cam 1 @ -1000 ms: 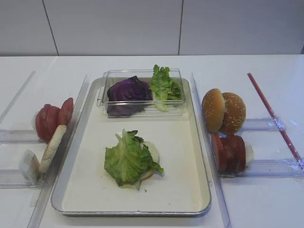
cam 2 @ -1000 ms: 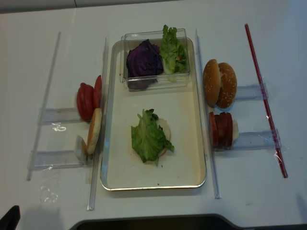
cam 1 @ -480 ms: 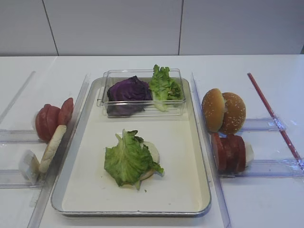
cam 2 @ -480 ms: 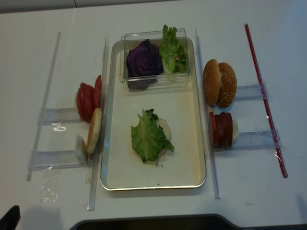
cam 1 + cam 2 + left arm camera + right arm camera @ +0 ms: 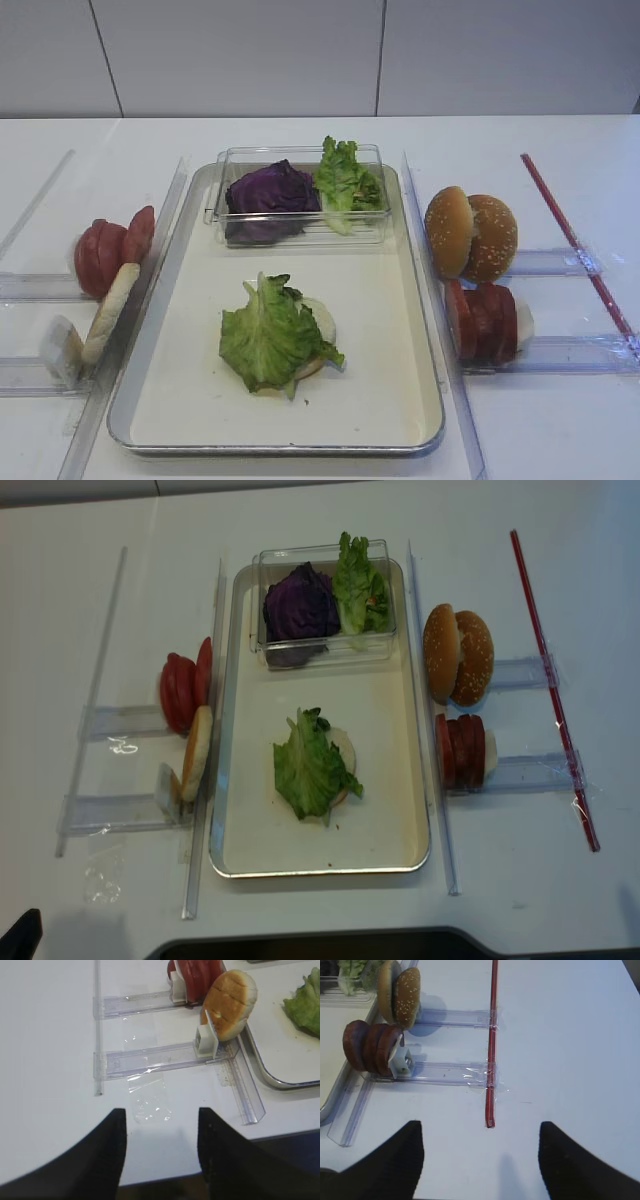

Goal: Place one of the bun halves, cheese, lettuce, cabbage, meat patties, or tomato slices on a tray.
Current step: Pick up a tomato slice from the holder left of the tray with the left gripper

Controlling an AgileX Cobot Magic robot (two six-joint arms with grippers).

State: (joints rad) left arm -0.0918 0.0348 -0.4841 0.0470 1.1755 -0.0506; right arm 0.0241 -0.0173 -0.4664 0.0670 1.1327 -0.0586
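The metal tray [image 5: 380, 330] holds a lettuce leaf [image 5: 265, 335] lying over a pale bun half [image 5: 322, 322]. In a clear box [image 5: 300, 232] at its far end sit the purple cabbage [image 5: 268, 192] and more lettuce [image 5: 345, 178]. Left of the tray stand tomato slices [image 5: 105, 252] and one bun half [image 5: 229, 1000] on racks. Right of it stand two bun halves [image 5: 399, 992] and the meat patties [image 5: 370, 1047]. Cheese is out of view. My left gripper [image 5: 161, 1125] hangs open and empty over the table's near left edge. My right gripper [image 5: 480, 1132] is open and empty over bare table.
Clear plastic rails [image 5: 150, 1057] and long guide strips flank the tray on both sides. A red strip [image 5: 492, 1035] runs along the table right of the patties. A patch of clear tape [image 5: 150, 1105] lies just ahead of my left gripper.
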